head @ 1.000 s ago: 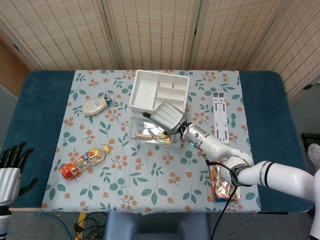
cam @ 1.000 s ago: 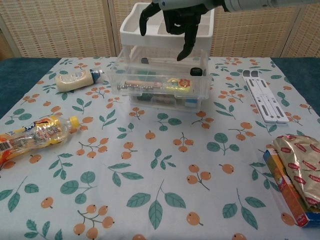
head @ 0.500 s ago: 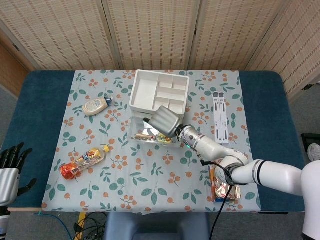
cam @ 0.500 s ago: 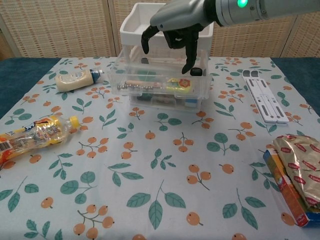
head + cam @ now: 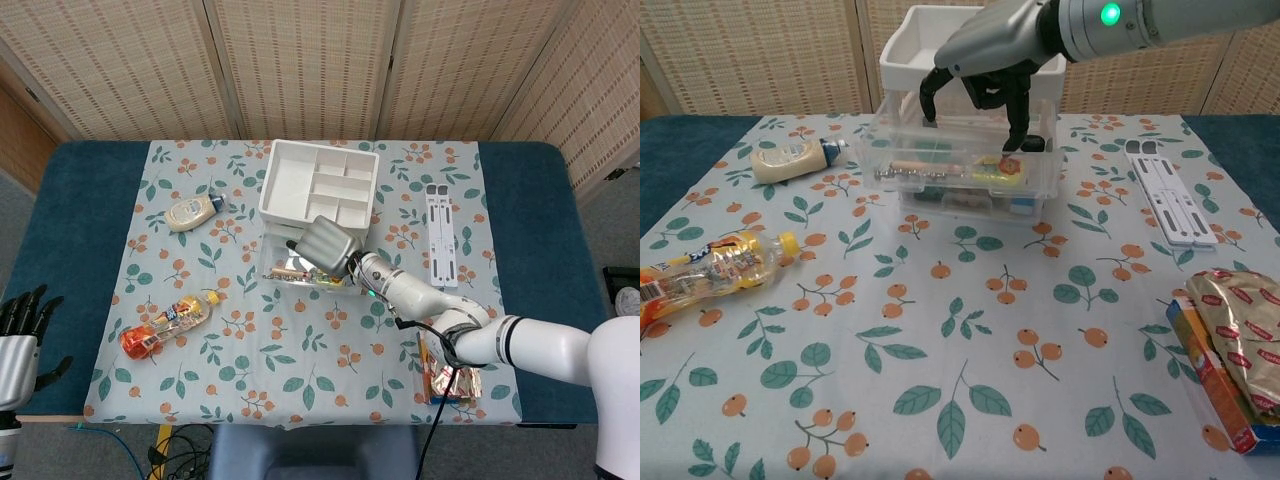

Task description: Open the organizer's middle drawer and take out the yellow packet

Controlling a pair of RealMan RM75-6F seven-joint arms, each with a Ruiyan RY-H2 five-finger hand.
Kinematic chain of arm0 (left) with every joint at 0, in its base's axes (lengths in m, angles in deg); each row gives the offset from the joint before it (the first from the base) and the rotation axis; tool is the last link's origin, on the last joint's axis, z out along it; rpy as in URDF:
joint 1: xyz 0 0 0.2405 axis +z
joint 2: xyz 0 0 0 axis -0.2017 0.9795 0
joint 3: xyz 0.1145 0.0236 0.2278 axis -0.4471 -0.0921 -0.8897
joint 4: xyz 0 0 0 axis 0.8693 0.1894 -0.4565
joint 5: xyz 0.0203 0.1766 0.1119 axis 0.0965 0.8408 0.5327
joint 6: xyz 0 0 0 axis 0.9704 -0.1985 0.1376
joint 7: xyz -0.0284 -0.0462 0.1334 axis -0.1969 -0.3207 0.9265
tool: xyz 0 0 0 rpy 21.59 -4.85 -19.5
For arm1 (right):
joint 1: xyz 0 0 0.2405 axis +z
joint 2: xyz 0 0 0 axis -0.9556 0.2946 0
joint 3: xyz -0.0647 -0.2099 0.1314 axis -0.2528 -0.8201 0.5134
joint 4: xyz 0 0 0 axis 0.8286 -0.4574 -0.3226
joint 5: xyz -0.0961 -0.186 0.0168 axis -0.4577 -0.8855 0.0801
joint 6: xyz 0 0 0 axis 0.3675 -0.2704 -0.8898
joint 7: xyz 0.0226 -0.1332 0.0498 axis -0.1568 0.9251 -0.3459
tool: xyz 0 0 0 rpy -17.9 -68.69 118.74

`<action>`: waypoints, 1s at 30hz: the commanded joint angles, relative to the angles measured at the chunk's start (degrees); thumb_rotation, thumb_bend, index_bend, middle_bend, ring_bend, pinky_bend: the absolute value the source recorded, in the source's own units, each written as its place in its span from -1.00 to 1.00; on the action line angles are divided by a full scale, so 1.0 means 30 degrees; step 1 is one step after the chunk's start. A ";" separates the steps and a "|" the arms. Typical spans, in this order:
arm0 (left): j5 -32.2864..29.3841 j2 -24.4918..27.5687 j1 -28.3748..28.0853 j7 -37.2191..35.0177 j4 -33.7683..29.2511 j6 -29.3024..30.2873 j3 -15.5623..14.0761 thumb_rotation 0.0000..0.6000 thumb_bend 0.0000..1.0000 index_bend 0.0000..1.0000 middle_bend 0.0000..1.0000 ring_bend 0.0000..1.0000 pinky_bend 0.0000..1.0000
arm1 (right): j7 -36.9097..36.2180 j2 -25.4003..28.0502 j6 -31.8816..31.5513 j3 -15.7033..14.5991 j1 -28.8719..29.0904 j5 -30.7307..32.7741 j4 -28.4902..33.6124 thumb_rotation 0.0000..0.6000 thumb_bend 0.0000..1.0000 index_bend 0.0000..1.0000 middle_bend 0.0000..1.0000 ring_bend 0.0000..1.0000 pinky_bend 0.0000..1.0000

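Here the floral tablecloth (image 5: 330, 360) is covering the blue table (image 5: 70, 210), and the organizer (image 5: 970, 100) is standing at its far middle, its white divided tray on top and its clear middle drawer (image 5: 960, 165) pulled out toward the camera. The right hand (image 5: 990, 55) is reaching down over the open drawer with its fingers (image 5: 1020, 110) spread and pointing downward into it; one fingertip is sitting right at the yellow packet (image 5: 998, 172), which is lying in the right part of the drawer, though whether it is actually touching is not clear, and nothing is being gripped. The left hand (image 5: 20, 340) is hanging off the near left edge of the table in the head view, fingers apart and holding nothing. A clear bottle with an orange and yellow printed wrapper is lying on its side at the left, its label unreadable, and a pale squeeze bottle (image 5: 790, 157) is lying farther back beside it. At the near right a shiny wrapped packet (image 5: 1240, 330) printed with small red logos, too small to read, is resting on an orange box (image 5: 1210, 385). A white folding stand (image 5: 1165, 195) is lying flat right of the organizer.
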 commanded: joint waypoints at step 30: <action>-0.0320 0.0078 -0.0005 -0.0178 0.0189 -0.0101 0.0149 1.00 -0.67 -0.68 -0.86 -0.85 -0.82 | 0.0816 -0.2546 -0.1554 -0.0647 0.1332 0.0896 -0.2693 1.00 -1.00 -0.55 0.89 0.89 1.00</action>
